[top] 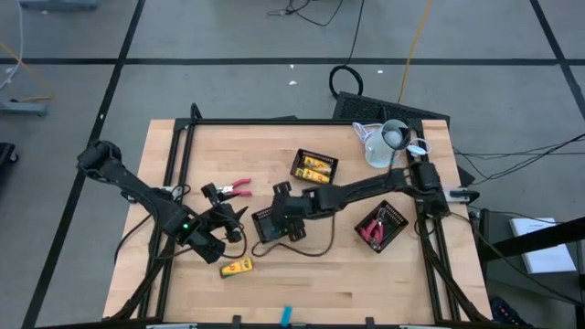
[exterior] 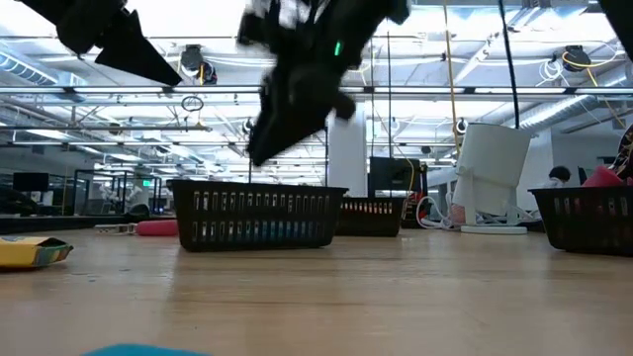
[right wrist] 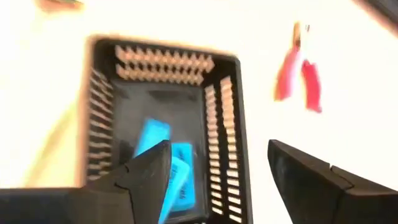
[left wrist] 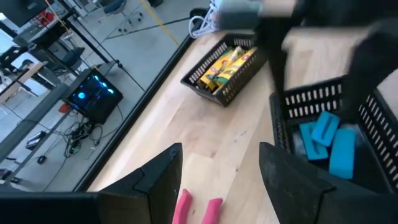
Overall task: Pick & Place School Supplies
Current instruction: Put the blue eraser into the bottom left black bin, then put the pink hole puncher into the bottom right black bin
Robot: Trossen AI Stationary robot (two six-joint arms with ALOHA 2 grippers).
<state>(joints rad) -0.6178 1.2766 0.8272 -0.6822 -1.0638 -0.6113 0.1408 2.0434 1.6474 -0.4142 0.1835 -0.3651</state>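
Observation:
My left gripper (top: 222,203) (left wrist: 221,180) is open and well above the table. Its fingers stand on either side of the pink handles of a pair of pliers (top: 239,187) (left wrist: 194,209) that lies flat on the wood, apart from them. My right gripper (top: 277,203) (right wrist: 217,174) hangs open and empty above the black mesh tray (top: 270,226) (right wrist: 99,118), which holds blue pieces (right wrist: 166,163) (left wrist: 328,142). A yellow-and-black block (top: 236,268) (exterior: 35,252) lies on the table near the front. One blue piece (top: 286,315) lies at the near edge.
A second mesh tray (top: 313,167) (left wrist: 227,65) holds yellow-and-black blocks, and a third (top: 379,226) on the right holds red pliers. A white jug (top: 388,142) (exterior: 490,178) stands at the far right corner. A black frame runs round the table's edges.

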